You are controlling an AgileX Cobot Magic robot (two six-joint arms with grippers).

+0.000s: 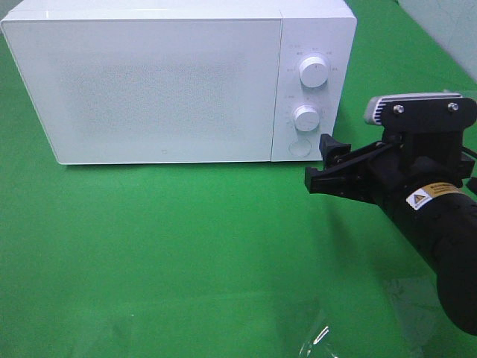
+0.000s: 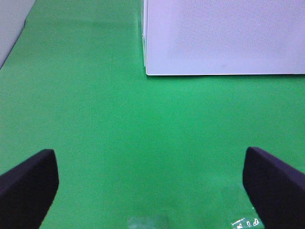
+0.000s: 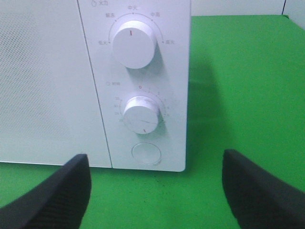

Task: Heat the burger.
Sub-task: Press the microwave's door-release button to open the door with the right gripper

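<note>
White microwave [image 1: 164, 82] shut; burger nowhere in sight (inside, I guess). Right gripper [image 1: 322, 160] part open and left gripper [image 2: 152, 191] wide, both empty. Risk: right one strays low, hits round button [image 3: 146, 153], door pops.

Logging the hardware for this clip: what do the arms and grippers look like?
Right arm is black and tubular, with a yellow-and-white warning label and a silver-grey camera on a screwed bracket. Right gripper and left gripper have black, blunt fingers.
</note>
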